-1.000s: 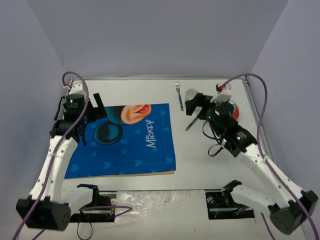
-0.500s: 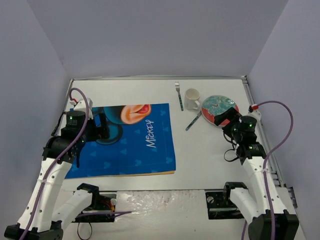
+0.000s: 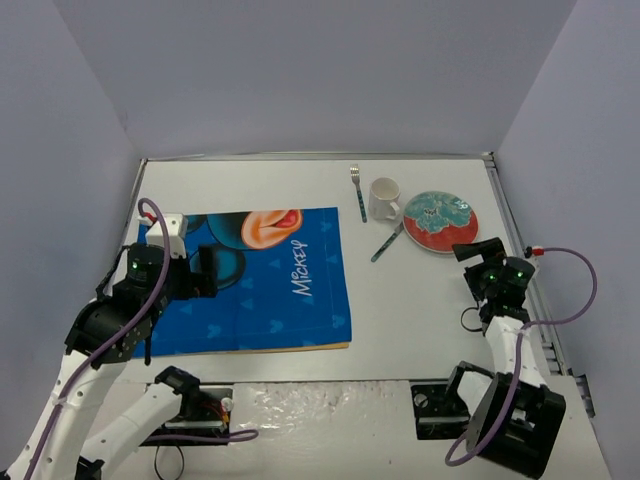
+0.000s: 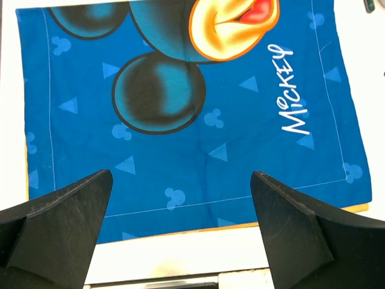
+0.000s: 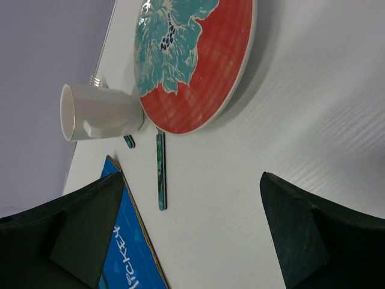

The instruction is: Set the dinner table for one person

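The white dinner table [image 3: 420,310] carries a blue Mickey placemat [image 3: 250,280] at left. A fork [image 3: 357,190], a white mug [image 3: 383,198], a red and teal flowered plate [image 3: 440,222] and a teal-handled knife [image 3: 387,242] lie at the back right. My left gripper [image 3: 200,272] is open and empty above the placemat's left part [image 4: 180,102]. My right gripper [image 3: 478,250] is open and empty, near of the plate. The right wrist view shows the plate [image 5: 192,60], mug [image 5: 96,112] and knife [image 5: 160,171] ahead of the gripper [image 5: 191,177].
Grey walls close the back and sides. The table's metal rim [image 3: 515,235] runs along the right, close to my right arm. Both arm bases and cables sit at the near edge. Bare table [image 4: 180,259] shows near of the placemat.
Both arms have pulled back toward the near edge. The right gripper has moved off the plate and mug, which now show in full. The left gripper has moved nearer along the placemat.
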Robot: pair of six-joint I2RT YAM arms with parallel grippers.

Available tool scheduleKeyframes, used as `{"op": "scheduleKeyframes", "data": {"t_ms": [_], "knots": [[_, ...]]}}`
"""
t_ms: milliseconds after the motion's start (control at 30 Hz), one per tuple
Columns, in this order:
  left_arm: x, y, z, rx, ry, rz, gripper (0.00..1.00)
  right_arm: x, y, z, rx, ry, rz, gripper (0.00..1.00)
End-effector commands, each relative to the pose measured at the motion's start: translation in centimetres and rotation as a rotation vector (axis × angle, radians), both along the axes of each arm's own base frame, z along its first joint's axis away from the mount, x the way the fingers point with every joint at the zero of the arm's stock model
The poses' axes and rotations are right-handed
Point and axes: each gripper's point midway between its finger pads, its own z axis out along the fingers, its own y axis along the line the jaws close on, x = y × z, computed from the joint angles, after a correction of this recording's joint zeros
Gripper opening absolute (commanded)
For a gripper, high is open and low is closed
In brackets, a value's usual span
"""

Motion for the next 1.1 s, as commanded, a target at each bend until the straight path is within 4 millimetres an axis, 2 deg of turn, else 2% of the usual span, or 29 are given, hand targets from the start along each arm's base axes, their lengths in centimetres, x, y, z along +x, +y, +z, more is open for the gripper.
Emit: {"op": "scheduleKeyframes", "data": {"t_ms": [0,100,400,567,833,967,1067], "knots": [[1.4,-0.6,0.0,0.008,-0.004,-0.008,0.97,2.4,-0.7,0.8,0.033,-0.144,0.065,0.90],[1.9,-0.6,0.4,0.008,-0.021,0.004,0.97,3.5,-0.9,-1.1,0.055,-0.119,0.103,0.87],[2.5,-0.7,0.9,-0.028,-0.034,0.040,0.97,6.7,-2.6,-3.4,0.063,-0.106,0.100,0.86],[2.4,-0.6,1.0,-0.038,-0.043,0.056,0.97,8.2,-2.9,-5.8,0.125,-0.096,0.092,0.86],[2.1,0.7,1.5,-0.006,-0.055,0.104,0.97,9.5,-3.1,-8.8,0.221,-0.083,0.065,0.82],[2.0,1.0,1.5,0.003,-0.054,0.113,0.97,9.9,-3.3,-9.7,0.223,-0.056,0.063,0.71],[1.9,1.0,1.5,0.005,-0.053,0.114,0.97,9.8,-3.3,-10.5,0.228,-0.028,0.063,0.58]]}}
